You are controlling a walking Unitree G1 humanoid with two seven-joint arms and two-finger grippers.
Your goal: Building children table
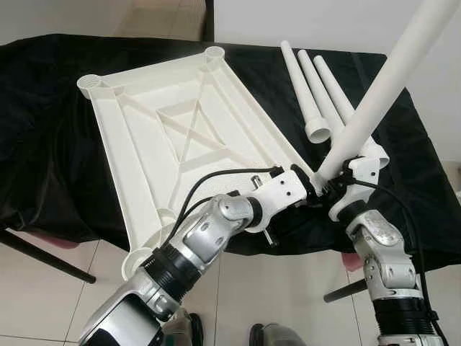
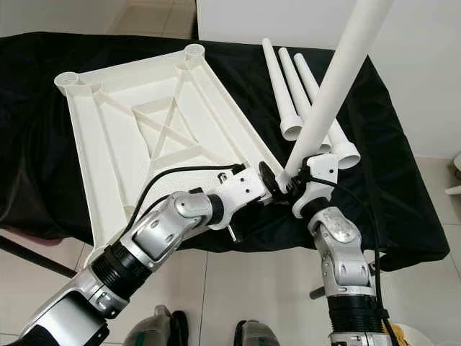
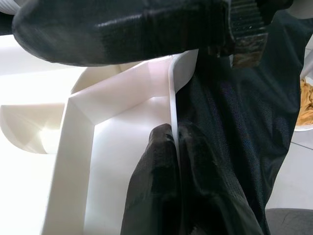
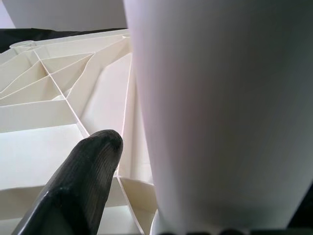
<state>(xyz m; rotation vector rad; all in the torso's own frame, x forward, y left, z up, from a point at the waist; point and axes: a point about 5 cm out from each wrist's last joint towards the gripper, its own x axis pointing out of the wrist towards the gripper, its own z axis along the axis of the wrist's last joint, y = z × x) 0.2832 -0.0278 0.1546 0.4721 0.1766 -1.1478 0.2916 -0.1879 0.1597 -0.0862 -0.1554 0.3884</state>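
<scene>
Item, early stage: your right gripper point(image 1: 333, 189) is open around one white leg point(image 1: 382, 90) at the upturned tabletop point(image 1: 173, 122)'s near-right corner socket, your left gripper point(image 1: 311, 184) is pinching that rim, three legs point(image 1: 317, 90) are lying unfitted (on the black cloth point(image 1: 43, 130)).

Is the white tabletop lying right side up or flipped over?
Flipped over. The tabletop shows its ribbed underside with cross bracing and open round leg sockets at the corners, lying on the black cloth.
</scene>
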